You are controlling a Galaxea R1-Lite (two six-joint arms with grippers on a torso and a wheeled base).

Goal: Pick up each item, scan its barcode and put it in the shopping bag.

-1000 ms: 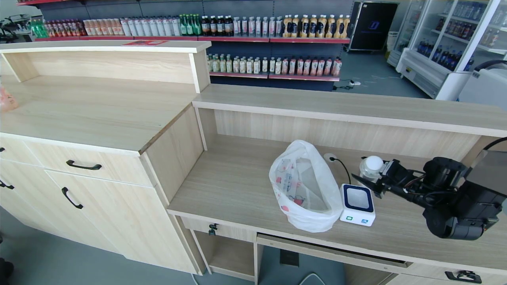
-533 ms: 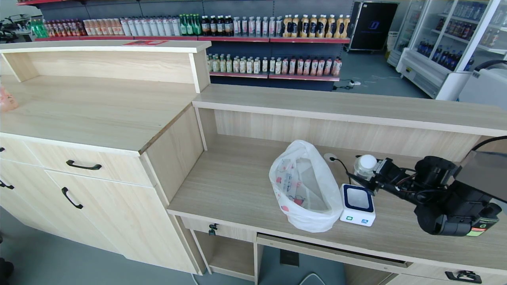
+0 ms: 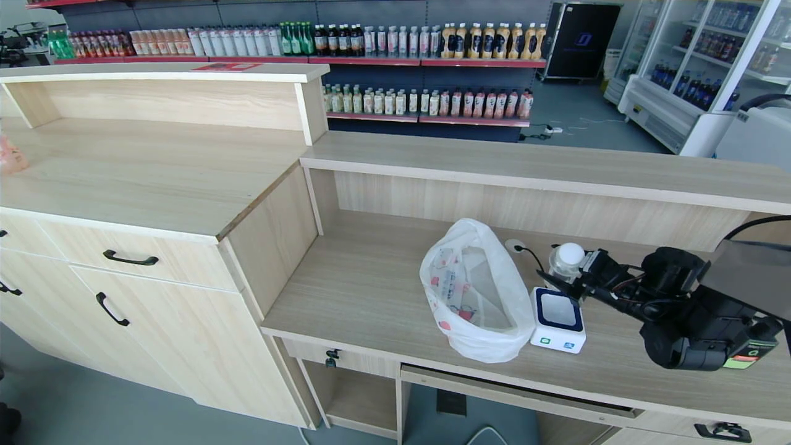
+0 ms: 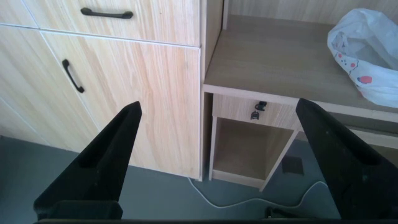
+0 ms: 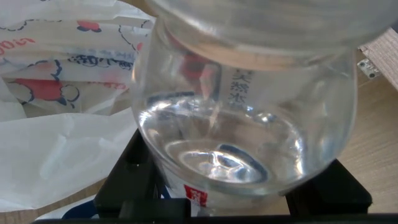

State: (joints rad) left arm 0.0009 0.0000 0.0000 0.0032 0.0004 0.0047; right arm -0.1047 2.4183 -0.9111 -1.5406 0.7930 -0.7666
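Observation:
My right gripper [image 3: 565,278] is shut on a clear water bottle [image 3: 565,261] with a white cap, held just above the far edge of the white barcode scanner [image 3: 557,319] on the low counter. The right wrist view looks along the bottle [image 5: 249,118], its black fingers [image 5: 134,180] clamped on both sides, with the white shopping bag [image 5: 68,99] behind. The bag [image 3: 474,290] stands open just left of the scanner. My left gripper [image 4: 217,162] hangs open off the counter's front, facing the cabinet doors, with the bag [image 4: 367,53] at the edge of that view.
The low counter [image 3: 371,290] has a raised back ledge [image 3: 544,167] behind it. A taller counter [image 3: 136,167] with drawers stands to the left. A black cable [image 3: 531,256] runs behind the scanner. Shelves of bottled drinks [image 3: 371,43] line the back wall.
My right gripper has carried the bottle a little to the left, toward the scanner and bag. The bag and scanner have stayed put.

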